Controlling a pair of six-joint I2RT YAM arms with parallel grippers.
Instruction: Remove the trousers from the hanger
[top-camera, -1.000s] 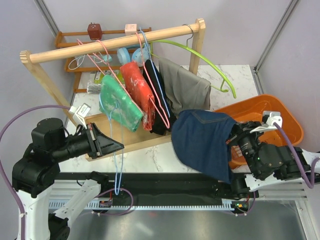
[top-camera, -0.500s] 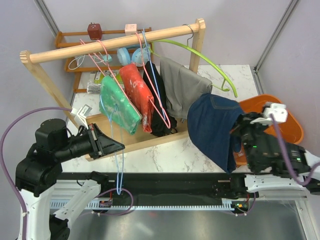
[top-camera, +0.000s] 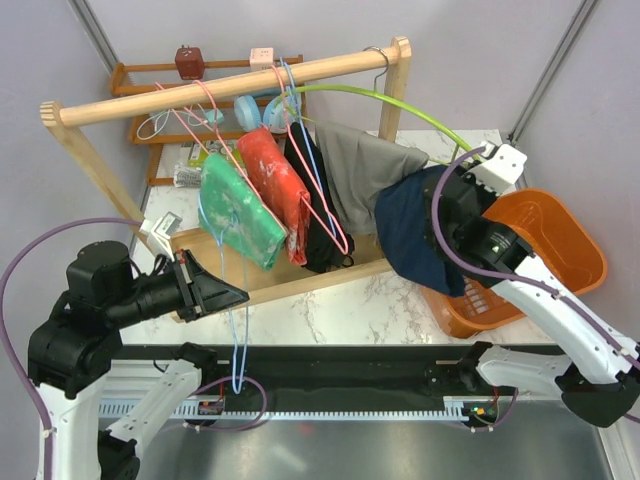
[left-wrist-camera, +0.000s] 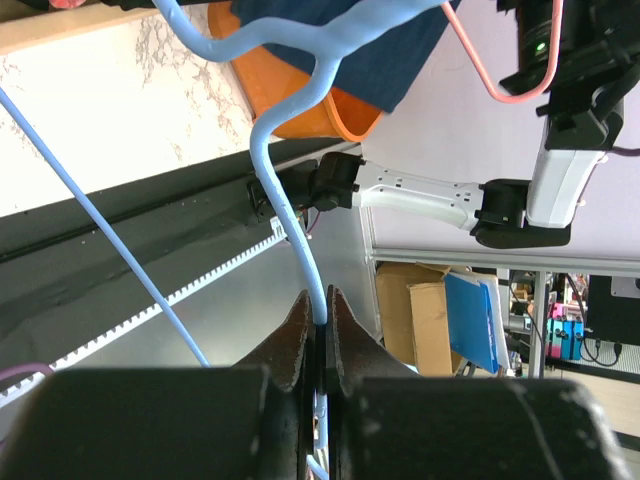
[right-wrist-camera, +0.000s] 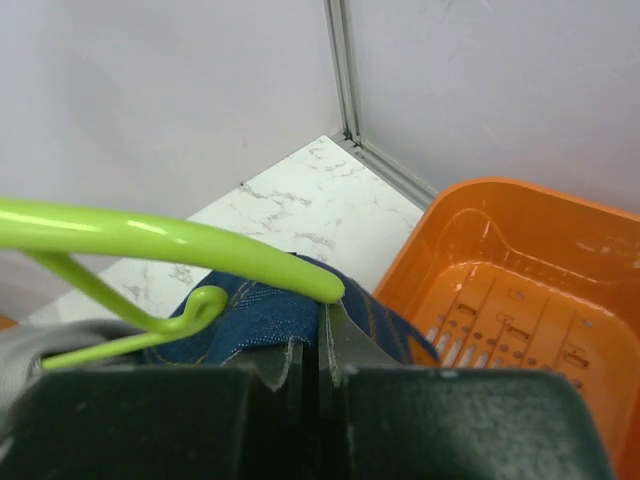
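The navy denim trousers (top-camera: 412, 238) hang bunched between the grey garment (top-camera: 362, 178) and the orange basket (top-camera: 545, 255). My right gripper (top-camera: 438, 215) is shut on their denim (right-wrist-camera: 255, 312), its tips buried in the cloth in the top view. In the right wrist view the gripper (right-wrist-camera: 318, 338) sits just under the tip of the lime-green hanger (right-wrist-camera: 190, 245), which rests on the denim. The mint-green trousers (top-camera: 238, 215) hang from the wooden rail (top-camera: 230, 88). My left gripper (top-camera: 243, 292) is shut on the light-blue hanger wire (left-wrist-camera: 290, 190), pinched at the jaws (left-wrist-camera: 320, 305).
A red garment (top-camera: 278, 188) hangs on a pink hanger and a black one (top-camera: 318, 205) on a blue hanger between the two pairs. The rack's wooden base board (top-camera: 290, 282) lies on the marble table (top-camera: 340, 310). A small shelf (top-camera: 150, 125) stands behind the rack.
My right arm has swung back from the table's near edge toward the rack, carrying the denim trousers to the green hanger's end. The left arm has stayed put.
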